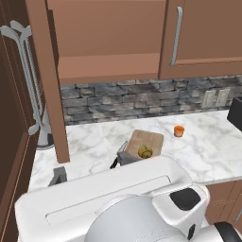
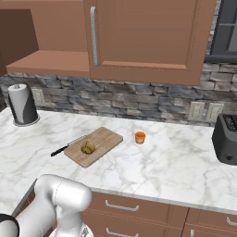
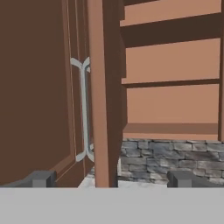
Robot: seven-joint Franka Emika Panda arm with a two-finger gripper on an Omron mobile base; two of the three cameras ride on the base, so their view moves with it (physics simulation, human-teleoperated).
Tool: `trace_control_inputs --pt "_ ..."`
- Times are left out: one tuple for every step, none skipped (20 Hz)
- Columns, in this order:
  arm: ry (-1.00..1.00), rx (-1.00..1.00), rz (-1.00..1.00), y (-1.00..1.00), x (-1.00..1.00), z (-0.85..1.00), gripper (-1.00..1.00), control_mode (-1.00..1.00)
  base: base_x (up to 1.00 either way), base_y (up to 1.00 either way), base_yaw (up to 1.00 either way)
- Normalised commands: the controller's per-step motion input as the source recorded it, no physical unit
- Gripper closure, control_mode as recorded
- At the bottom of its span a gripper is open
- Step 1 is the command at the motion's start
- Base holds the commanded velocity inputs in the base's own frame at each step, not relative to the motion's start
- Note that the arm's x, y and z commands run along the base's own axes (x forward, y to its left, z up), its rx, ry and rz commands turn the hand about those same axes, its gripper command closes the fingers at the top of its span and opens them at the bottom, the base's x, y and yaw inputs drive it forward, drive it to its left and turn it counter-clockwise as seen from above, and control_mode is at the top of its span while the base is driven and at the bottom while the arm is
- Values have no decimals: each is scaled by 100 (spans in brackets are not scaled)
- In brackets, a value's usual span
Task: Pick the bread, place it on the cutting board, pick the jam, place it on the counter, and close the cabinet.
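Right in front of the open cabinet door (image 3: 103, 87) our tool (image 3: 109, 178) is hanging with its two tips spread as wide as they go, and it's gripping nothing at all. In the hand view we're looking edge-on at that door, with the bare shelves of the cabinet (image 1: 108, 42) to its right and the tall dark cupboard (image 3: 39, 87) with its curved silver handle to its left. Below, the stone backsplash (image 2: 120, 99) is running along the wall.

Moving out onto the tabletop (image 2: 171, 162), the bread (image 2: 88, 147) is sitting on the cutting board (image 2: 104, 139), roughly in the middle of it. A black-handled knife (image 2: 62, 149) is lying just beside the board's left edge in the right base view. The jam (image 2: 140, 137) is standing upright on the marble, near the board's right corner but not touching it. Farther off we're seeing a paper towel roll (image 2: 22, 104) at the left and a dark toaster (image 2: 226, 136) at the right.
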Motion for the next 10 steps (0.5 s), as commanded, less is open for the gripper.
trace_control_inputs --pt "0 0 0 6 10 -6 -100 -100 0 0 0" --pt "0 0 0 6 11 -6 -100 -100 0 0 0" --pt "0 0 0 4 11 -6 -100 -100 0 0 0" --pt "0 0 0 4 11 -9 -100 -100 0 0 0" --pt "0 0 0 4 13 -7 -100 -100 0 0 0" --pt "0 0 0 6 12 -6 -100 -100 0 0 0" --pt "0 0 0 5 13 -9 -100 -100 0 0 0" --pt "0 0 0 6 15 -9 -100 -100 0 0 0" --pt "0 0 0 5 16 -6 -100 -100 0 0 0" --pt "0 0 0 5 17 -7 -100 -100 0 0 0"
